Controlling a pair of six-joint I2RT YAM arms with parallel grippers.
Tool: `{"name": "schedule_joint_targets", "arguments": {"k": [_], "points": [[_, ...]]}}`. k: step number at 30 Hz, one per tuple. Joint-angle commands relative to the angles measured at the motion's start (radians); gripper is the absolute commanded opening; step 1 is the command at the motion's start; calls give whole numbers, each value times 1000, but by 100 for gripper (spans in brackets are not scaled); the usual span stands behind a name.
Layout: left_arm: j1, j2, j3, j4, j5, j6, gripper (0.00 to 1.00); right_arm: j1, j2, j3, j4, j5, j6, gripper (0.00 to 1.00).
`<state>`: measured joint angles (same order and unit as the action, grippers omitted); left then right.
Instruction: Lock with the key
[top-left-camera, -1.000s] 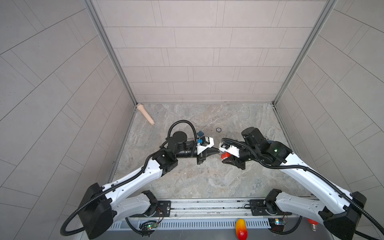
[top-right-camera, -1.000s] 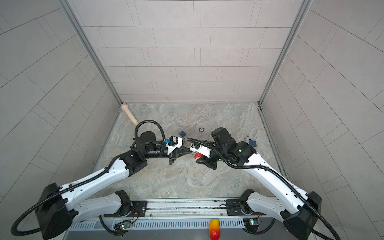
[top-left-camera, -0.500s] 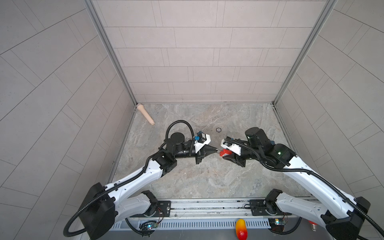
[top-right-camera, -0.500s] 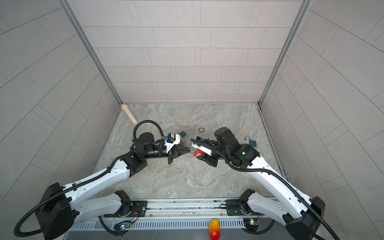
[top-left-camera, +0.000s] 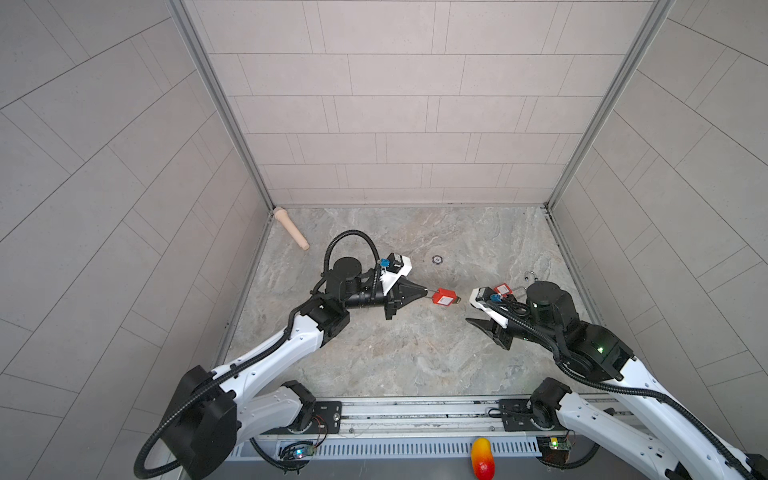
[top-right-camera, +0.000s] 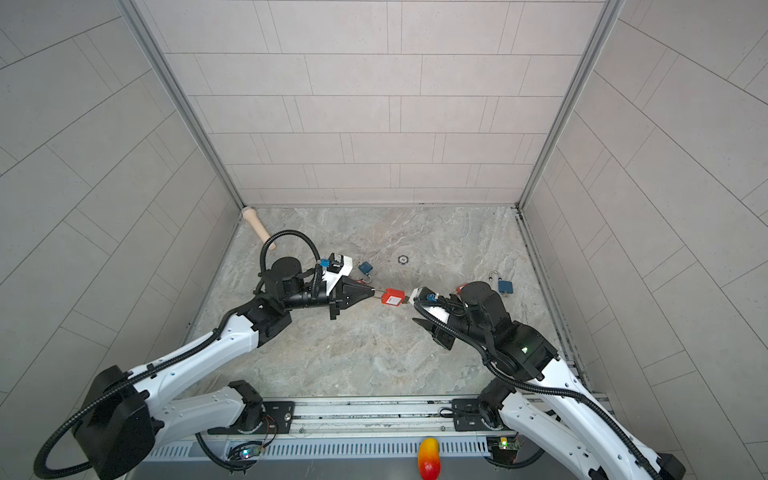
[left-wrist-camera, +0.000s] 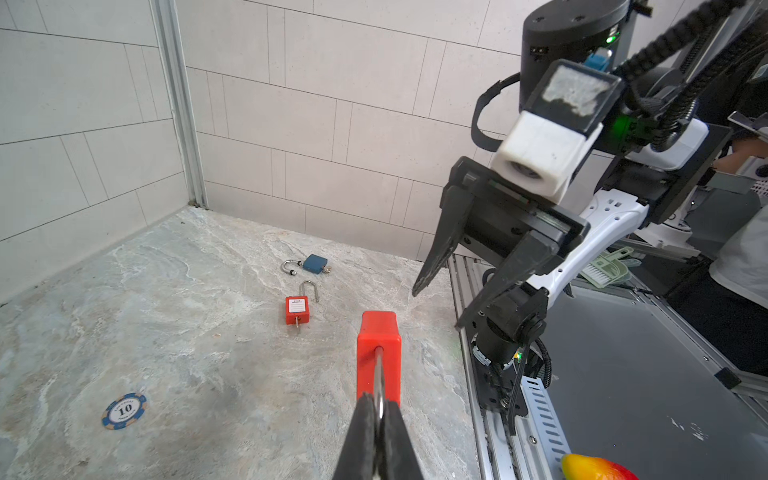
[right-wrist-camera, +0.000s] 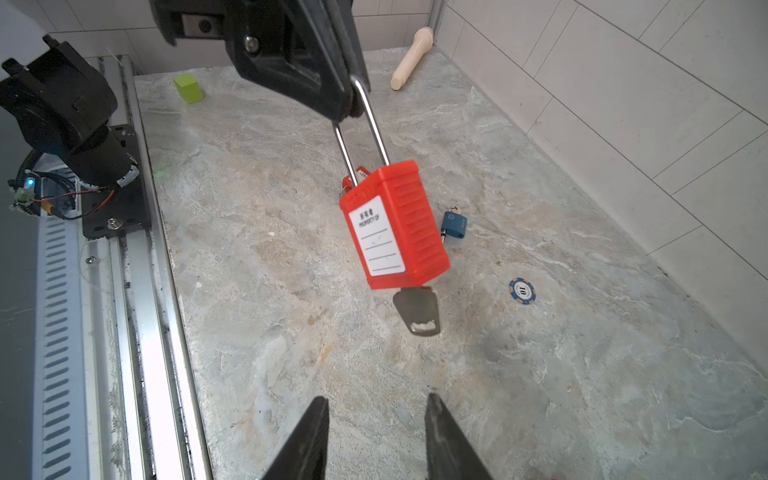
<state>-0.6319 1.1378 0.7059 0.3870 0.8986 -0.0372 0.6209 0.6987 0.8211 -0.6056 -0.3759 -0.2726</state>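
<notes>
Right wrist view: the left jaws are shut tight on the metal loop of the red padlock (right-wrist-camera: 399, 224), holding it up over the middle of the table (right-wrist-camera: 291, 332). Its key (right-wrist-camera: 417, 309) sticks out of the bottom. The right jaws are apart, near the key but not touching. A blue padlock (right-wrist-camera: 454, 224) and a chip (right-wrist-camera: 522, 291) lie on the table nearby.

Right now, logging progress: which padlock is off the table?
The keyed red padlock in the left gripper, held by its shackle; the other padlocks lie on the table.
</notes>
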Motion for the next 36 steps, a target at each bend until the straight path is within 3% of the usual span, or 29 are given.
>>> {"name": "schedule_joint_targets", "arguments": {"k": [1, 10, 17, 25, 36], "points": [[-17, -20, 43, -5, 24, 7, 0, 0, 37, 41, 35, 30, -2, 35], [-31, -38, 56, -29, 23, 19, 0, -15, 103, 62, -11, -54, -35, 29], [-35, -62, 74, -71, 39, 39, 0, -65, 124, 77, -22, -213, -33, 22], [-36, -71, 85, -98, 53, 53, 0, -91, 203, 128, -82, -253, -83, 25], [-36, -64, 107, -175, 54, 115, 0, -105, 196, 132, -89, -335, -94, 8]]}}
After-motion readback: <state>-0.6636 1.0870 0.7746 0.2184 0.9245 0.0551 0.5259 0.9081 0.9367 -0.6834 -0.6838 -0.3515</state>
